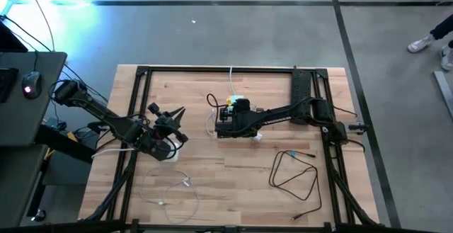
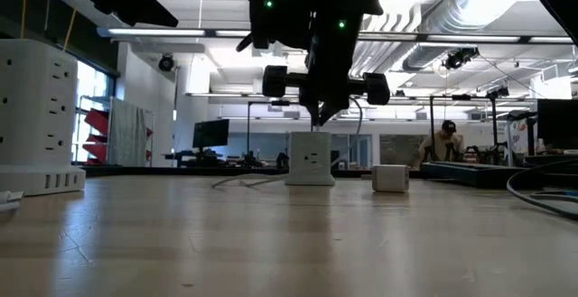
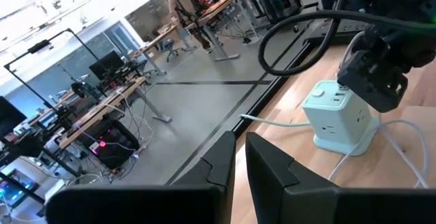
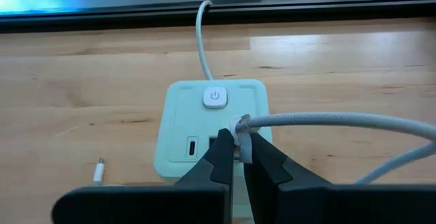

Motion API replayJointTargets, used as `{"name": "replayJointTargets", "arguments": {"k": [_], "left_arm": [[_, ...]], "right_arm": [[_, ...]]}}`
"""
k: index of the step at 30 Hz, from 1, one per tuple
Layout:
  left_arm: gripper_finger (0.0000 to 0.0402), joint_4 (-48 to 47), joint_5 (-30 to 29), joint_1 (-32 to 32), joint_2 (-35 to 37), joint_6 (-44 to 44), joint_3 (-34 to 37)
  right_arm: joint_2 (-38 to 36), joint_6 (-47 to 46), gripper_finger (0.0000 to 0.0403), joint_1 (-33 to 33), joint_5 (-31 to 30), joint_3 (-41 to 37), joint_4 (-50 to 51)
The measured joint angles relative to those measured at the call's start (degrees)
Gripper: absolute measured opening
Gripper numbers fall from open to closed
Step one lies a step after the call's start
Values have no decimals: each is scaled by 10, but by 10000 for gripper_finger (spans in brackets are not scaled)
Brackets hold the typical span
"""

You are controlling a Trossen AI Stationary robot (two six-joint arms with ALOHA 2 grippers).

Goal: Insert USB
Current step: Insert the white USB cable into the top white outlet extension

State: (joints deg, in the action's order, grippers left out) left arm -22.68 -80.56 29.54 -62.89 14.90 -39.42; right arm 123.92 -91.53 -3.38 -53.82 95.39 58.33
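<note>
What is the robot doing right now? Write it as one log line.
right tool shut on USB plug | over power cube top | left tool shut, waiting, table's left side

Light wooden bench (image 1: pixel 233 183) inside a black frame. Centre, toward 12 o'clock: pale green power cube (image 1: pixel 234 103) with white cord. At 4 o'clock: looped black cable (image 1: pixel 294 175). At 7 o'clock: thin white cable (image 1: pixel 170 188). Small white adapter block (image 2: pixel 390 178) near the cube.

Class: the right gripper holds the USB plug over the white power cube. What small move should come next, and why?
Probably a short, straight push down. The right gripper is shut on the USB plug, which sits at a port on top of the power cube, apparently not yet fully seated.
</note>
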Motion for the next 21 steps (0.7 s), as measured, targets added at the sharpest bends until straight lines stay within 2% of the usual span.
{"name": "replayJointTargets", "arguments": {"k": [21], "left_arm": [[14, 1, 0, 2, 0, 0, 0]], "right_arm": [[21, 1, 0, 2, -7, 4, 7]]}}
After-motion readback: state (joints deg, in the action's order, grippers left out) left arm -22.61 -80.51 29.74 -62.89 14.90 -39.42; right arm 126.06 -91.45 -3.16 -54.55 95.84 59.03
